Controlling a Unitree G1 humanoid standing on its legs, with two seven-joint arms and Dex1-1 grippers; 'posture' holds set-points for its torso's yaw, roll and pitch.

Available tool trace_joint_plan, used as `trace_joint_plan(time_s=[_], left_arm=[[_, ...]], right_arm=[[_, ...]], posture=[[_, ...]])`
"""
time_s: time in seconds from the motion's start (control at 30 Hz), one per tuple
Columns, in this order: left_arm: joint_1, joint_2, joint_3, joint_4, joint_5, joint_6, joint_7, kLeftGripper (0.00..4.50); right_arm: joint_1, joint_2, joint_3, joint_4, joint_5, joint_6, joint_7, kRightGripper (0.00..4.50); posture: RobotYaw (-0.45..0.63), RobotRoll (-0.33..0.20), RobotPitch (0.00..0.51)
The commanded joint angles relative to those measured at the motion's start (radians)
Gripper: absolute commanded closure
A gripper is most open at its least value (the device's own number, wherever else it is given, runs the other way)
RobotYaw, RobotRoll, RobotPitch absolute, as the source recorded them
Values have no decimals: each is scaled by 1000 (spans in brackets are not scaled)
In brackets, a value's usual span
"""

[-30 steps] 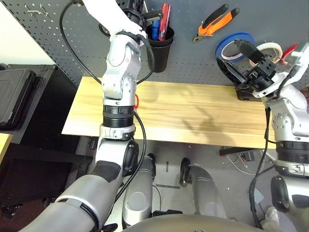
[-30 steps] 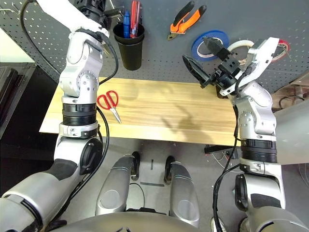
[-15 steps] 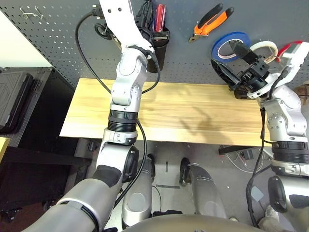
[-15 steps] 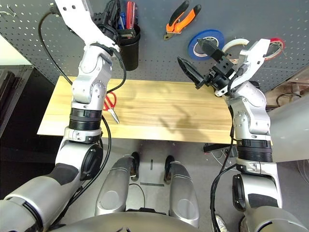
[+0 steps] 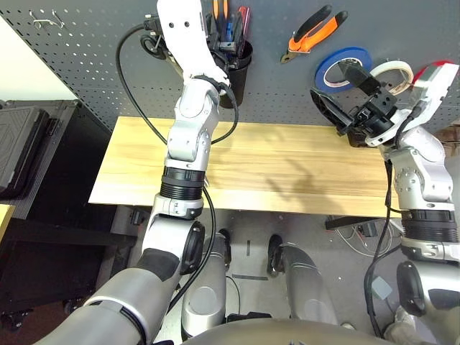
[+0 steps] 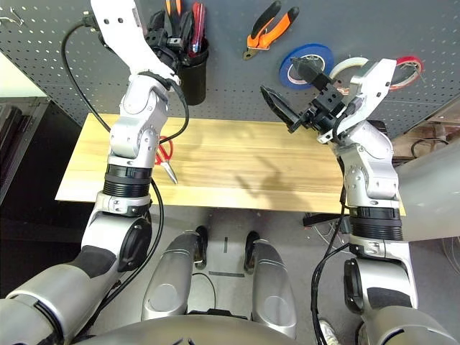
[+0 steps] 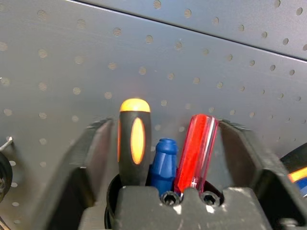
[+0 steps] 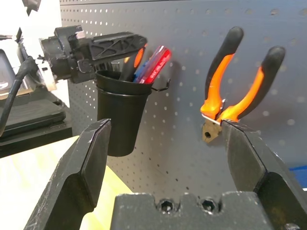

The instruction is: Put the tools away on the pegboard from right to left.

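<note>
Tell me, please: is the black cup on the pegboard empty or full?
Not empty: in the black cup stand an orange-and-black screwdriver handle, a blue handle and a red one.

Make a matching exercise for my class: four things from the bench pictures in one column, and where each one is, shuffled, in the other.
1. Pliers
2. Red-handled scissors
3. Screwdriver
4. Blue tape

A. In the black cup, beside a red handle
B. On the pegboard, between the pliers and the white tape
C. On the wooden table
D. On the pegboard, between the cup and the blue tape

Pairs: 1-D, 2-C, 3-A, 4-B
</note>
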Motion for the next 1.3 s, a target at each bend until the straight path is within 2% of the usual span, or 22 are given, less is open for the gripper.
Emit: trace_joint_plan(time_s=[0.03, 0.33, 0.57, 0.73, 0.97, 1.3], left_arm=[[11, -3, -13, -10, 9, 10, -10, 64], [-10, 18, 21, -93, 8, 20, 23, 64], [25, 79, 42, -317, -4, 157, 32, 64], [108, 102, 32, -501, 4, 288, 46, 64], [211, 58, -28, -702, 26, 398, 91, 64], [431, 58, -117, -817, 104, 408, 103, 64]], right_arm=[[3, 0, 1, 12, -8, -16, 1, 0], [1, 13, 17, 19, -13, -23, 1, 0], [10, 29, 27, 10, 0, -18, 15, 0], [2, 37, 23, 18, 8, -16, 20, 0], [-14, 45, 22, 25, 24, -1, 29, 0], [-30, 31, 7, 11, 52, 34, 35, 0]], posture=[[115, 0, 207], [119, 0, 204], [148, 0, 213], [167, 0, 221], [188, 0, 232], [192, 0, 240]])
